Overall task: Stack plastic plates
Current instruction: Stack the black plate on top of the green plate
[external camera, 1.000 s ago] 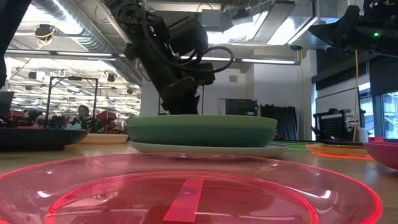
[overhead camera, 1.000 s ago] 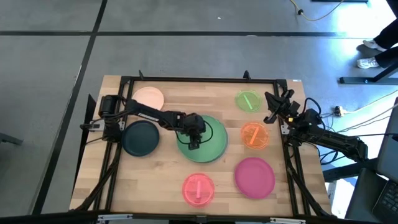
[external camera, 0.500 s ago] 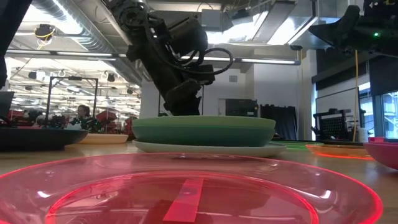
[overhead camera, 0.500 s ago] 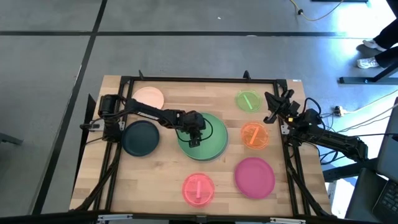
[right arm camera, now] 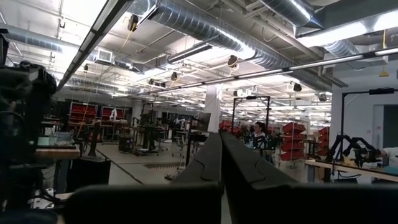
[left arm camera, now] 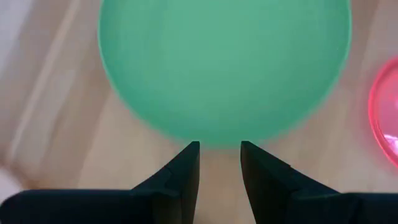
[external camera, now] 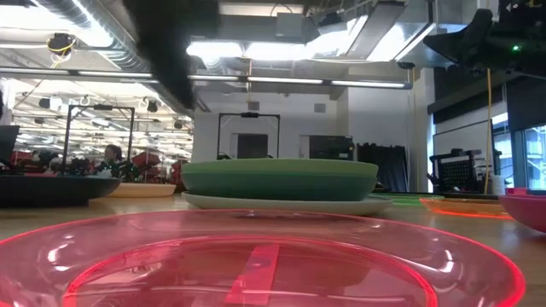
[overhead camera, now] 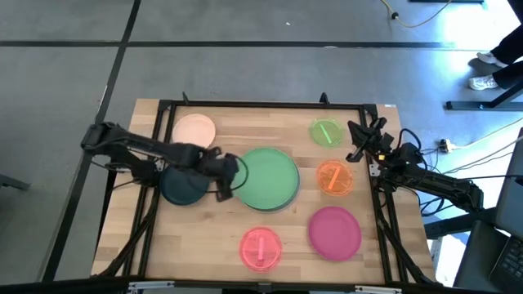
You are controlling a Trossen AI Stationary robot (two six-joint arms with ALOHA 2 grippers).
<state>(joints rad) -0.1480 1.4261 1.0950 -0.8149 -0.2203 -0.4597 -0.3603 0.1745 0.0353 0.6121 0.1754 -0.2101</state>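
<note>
With the large green plate (overhead camera: 267,179) lying on a pale plate at frame centre, the left gripper (overhead camera: 223,184), fingers slightly parted and empty, hovers at its left edge beside the dark plate (overhead camera: 183,182), likely the next pickup, while the right gripper (overhead camera: 361,140), fingers pressed together, waits at right.

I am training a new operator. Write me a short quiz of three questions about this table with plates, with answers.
1. True or false: the left gripper holds the large green plate.
2. Which plate lies nearest the dark plate: A magenta, B peach, C orange?
3. Fill in: the green plate rests on a pale ____.

Key: 1 false, its fingers are open and clear of the rim. 2 B, the peach plate. 3 plate, seen in the low view.
</note>
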